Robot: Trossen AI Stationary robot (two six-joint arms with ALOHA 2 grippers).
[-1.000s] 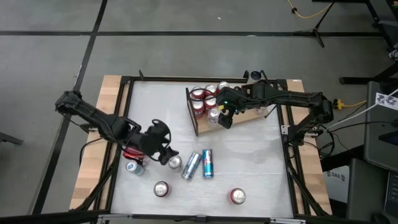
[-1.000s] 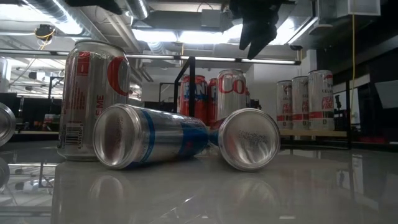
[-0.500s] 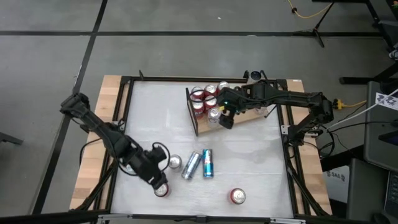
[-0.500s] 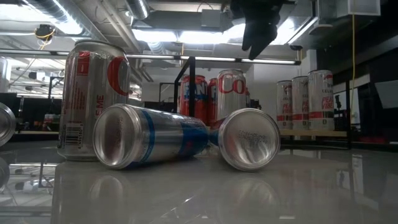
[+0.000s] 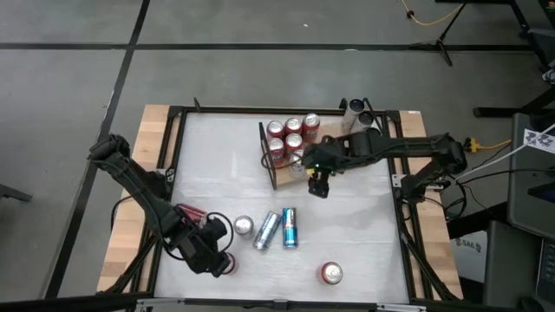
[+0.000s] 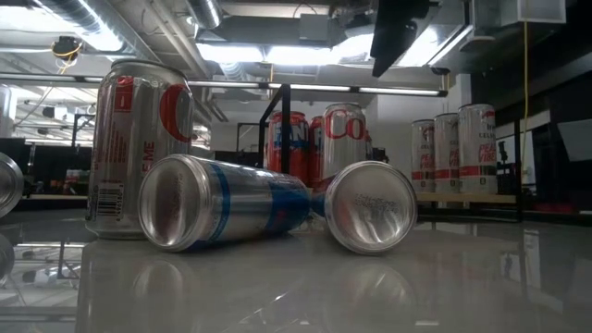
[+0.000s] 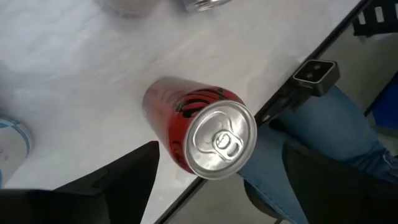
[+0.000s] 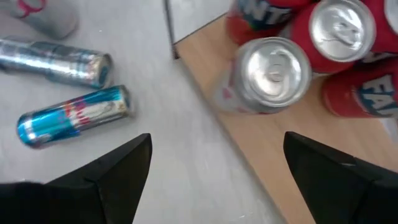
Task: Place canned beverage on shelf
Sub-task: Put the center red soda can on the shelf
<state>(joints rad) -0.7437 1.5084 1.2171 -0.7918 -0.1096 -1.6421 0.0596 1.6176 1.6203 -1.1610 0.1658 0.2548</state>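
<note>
The shelf (image 5: pixel 293 177), a light-brown board with a dark upright rail (image 5: pixel 267 156), lies at the table's far middle and bears several upright cans. Among them is a silver one (image 8: pixel 270 68) near its near edge. My right gripper (image 5: pixel 319 179) hangs open and empty just off the shelf's near edge. My left gripper (image 5: pixel 211 249) is open above an upright red can (image 7: pixel 208 134) at the table's near left. Its fingers (image 7: pixel 124 177) are still above the can's top without touching it.
An upright silver can (image 5: pixel 244 226), a lying silver can (image 5: pixel 266 230) and a lying blue can (image 5: pixel 290 227) sit at the near middle. A red can (image 5: pixel 330 274) stands near right. Another red can (image 5: pixel 189 212) lies at the left. A person's leg (image 7: pixel 311 143) shows beyond the near edge.
My left gripper has swung toward the table's near edge and now hangs over the red can at the near left. My right gripper has drawn back from the cans on the shelf toward the near edge; the silver can stays upright on the shelf.
</note>
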